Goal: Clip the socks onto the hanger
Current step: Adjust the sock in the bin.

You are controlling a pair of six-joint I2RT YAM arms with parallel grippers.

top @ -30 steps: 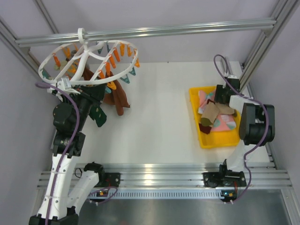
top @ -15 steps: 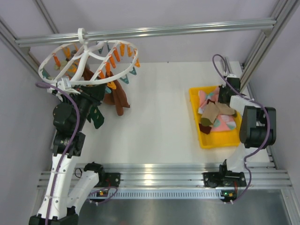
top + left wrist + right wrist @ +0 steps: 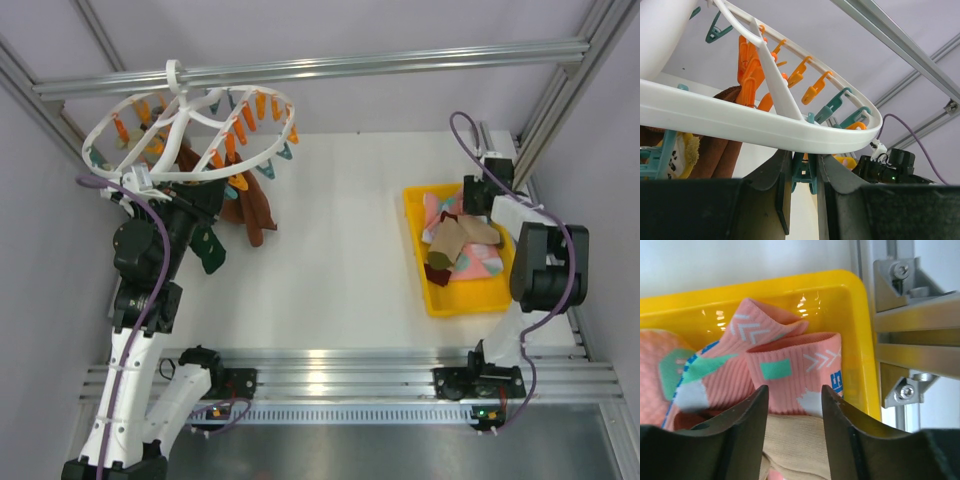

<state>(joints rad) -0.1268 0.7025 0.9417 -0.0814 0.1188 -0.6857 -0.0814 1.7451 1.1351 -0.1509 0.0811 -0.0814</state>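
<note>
The white ring hanger (image 3: 88, 140) hangs from the rail at the far left, with orange and teal clips. Maroon-brown socks (image 3: 250, 210) hang from it, and a dark green sock (image 3: 208, 248) hangs by my left gripper (image 3: 203, 222). In the left wrist view the left gripper (image 3: 804, 175) is shut on a teal clip (image 3: 805, 172) just under the ring (image 3: 740, 122). My right gripper (image 3: 480, 192) is open over the far end of the yellow tray. In the right wrist view the right gripper (image 3: 793, 395) stands just above a pink sock (image 3: 790, 375) and a beige sock (image 3: 795, 435).
The yellow tray (image 3: 470, 303) at the right holds pink, beige (image 3: 455, 235) and maroon (image 3: 437, 272) socks; its rim (image 3: 860, 315) lies close to an aluminium frame post (image 3: 900, 305). The aluminium rail (image 3: 400, 62) runs across the back.
My right gripper has risen slightly. The left gripper and the dark green sock have stayed in place under the hanger.
</note>
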